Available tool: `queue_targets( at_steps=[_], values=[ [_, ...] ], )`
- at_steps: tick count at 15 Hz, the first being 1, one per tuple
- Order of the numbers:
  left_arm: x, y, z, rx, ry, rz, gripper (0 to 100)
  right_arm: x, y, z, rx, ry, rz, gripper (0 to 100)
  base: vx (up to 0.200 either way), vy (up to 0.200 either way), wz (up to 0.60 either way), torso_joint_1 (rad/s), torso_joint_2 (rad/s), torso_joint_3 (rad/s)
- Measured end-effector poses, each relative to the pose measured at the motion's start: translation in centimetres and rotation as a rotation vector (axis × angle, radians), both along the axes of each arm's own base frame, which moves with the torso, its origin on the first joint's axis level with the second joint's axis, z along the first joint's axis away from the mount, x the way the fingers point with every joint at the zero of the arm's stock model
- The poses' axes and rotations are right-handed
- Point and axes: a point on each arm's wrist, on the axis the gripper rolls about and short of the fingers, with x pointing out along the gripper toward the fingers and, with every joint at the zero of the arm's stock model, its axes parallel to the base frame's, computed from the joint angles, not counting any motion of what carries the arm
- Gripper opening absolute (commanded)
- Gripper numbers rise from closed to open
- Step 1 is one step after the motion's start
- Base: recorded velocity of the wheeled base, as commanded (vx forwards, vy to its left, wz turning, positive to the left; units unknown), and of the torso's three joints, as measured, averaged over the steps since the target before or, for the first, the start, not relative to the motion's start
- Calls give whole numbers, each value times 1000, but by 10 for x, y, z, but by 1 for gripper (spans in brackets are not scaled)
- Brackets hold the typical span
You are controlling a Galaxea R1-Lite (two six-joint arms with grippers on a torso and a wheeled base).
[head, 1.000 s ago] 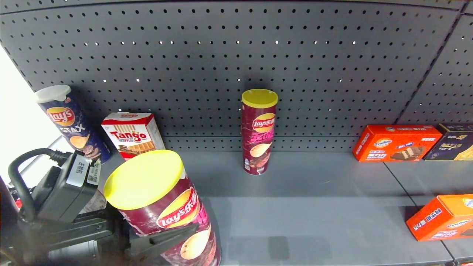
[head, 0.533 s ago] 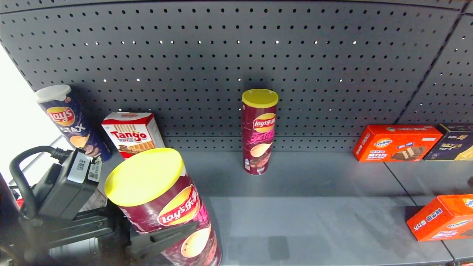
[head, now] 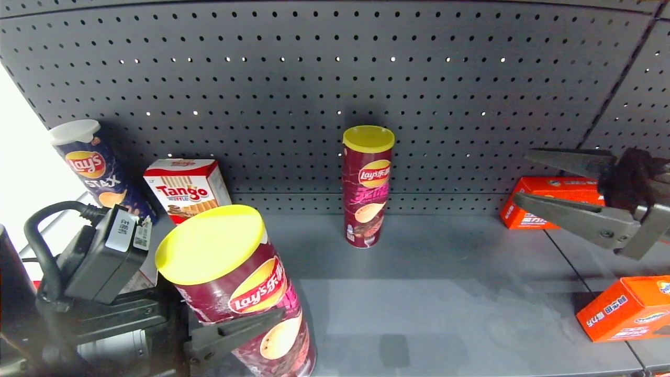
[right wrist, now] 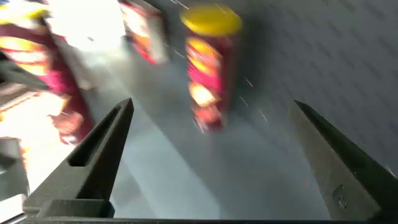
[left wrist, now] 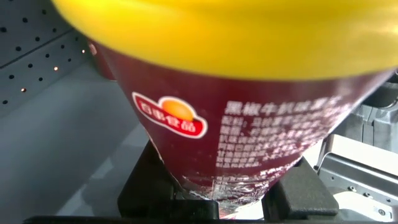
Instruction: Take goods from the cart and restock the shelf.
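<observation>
- Head view: the left end effector grips a maroon chip can with a yellow lid. It holds the can low on its body, tilted, over the front left of the grey shelf.
  - This looks like the placing step. The next move probably calls for righting the can and setting it down near the matching can, which stands upright at the back wall.
  - The right end effector hangs spread wide and empty in front of an orange box, partly covering it.
  - The held can's base is cut off, so I cannot tell whether it touches the shelf.
- Left wrist view: the held can sits clamped between the dark fingers. Its lid and base are cut off.
- Right wrist view: the wide-open right end effector faces the standing can. The goods beyond the can are hard to tell apart.
</observation>
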Motion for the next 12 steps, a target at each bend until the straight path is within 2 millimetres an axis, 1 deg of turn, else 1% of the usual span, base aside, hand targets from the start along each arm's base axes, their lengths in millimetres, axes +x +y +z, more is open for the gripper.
queue_targets(
  at_steps=[2,3,7,10,12],
  values=[
    [1,0,1,-1,-1,0,0,17,7,-4,-1,-40,141,100,0,0,0,0,0,0],
    [1,-1,1,-1,-3,0,0,26,9,-10,-7,-26,167,100,0,0,0,0,0,0],
    [3,-2,4,-6,-10,1,0,54,18,-22,-20,7,180,100,0,0,0,0,0,0],
    [4,-1,6,-23,11,10,0,83,33,-27,-49,-31,232,100,0,0,0,0,0,0],
    [5,-1,8,-29,5,11,0,97,41,-31,-57,-31,258,100,0,0,0,0,0,0]
  ],
)
